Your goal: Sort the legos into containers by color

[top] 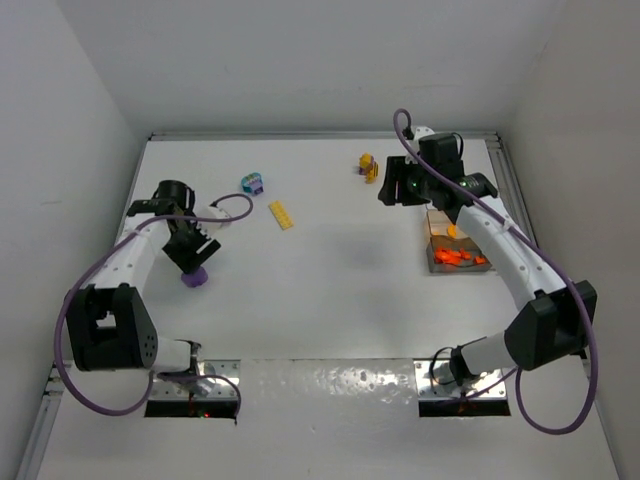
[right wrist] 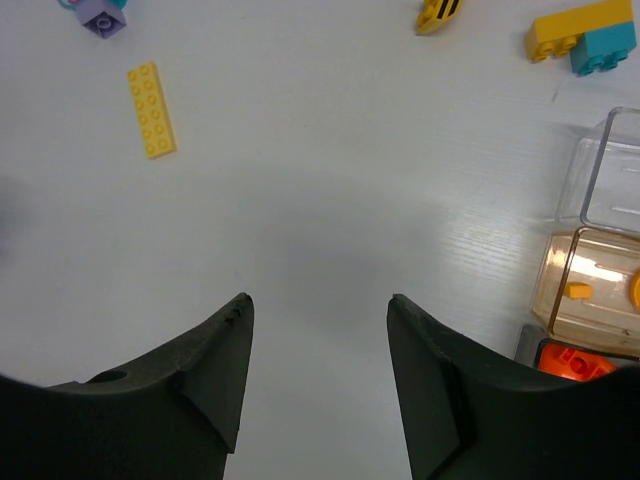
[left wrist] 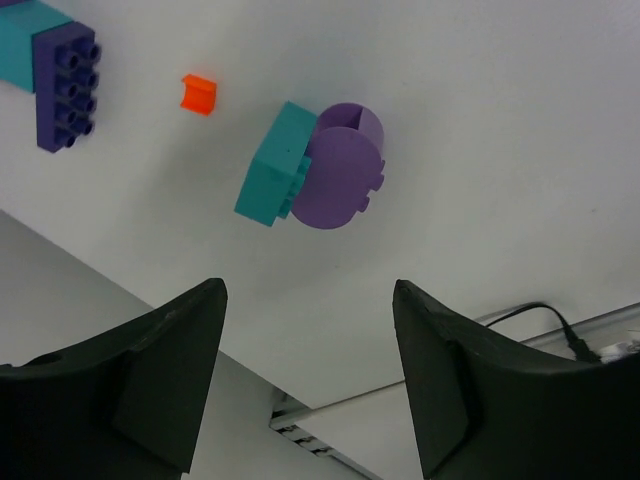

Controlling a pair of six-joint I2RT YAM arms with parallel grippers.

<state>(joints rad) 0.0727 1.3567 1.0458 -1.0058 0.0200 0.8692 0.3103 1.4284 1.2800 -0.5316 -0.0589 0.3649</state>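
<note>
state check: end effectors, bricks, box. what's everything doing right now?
Left end effector: open, empty.
Right end effector: open, empty.
Teal-purple clump: joined, loose on table.
Small orange brick: loose on table, unsorted.
Yellow plate: flat on table, unsorted.
Yellow-teal clump: joined, outside box.
Box: upright, orange bricks in one compartment.

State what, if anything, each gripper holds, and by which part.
Nothing is held. The left gripper has open, empty jaws, with a teal-and-purple lego clump lying beyond them; the right gripper has open, empty jaws too.
</note>
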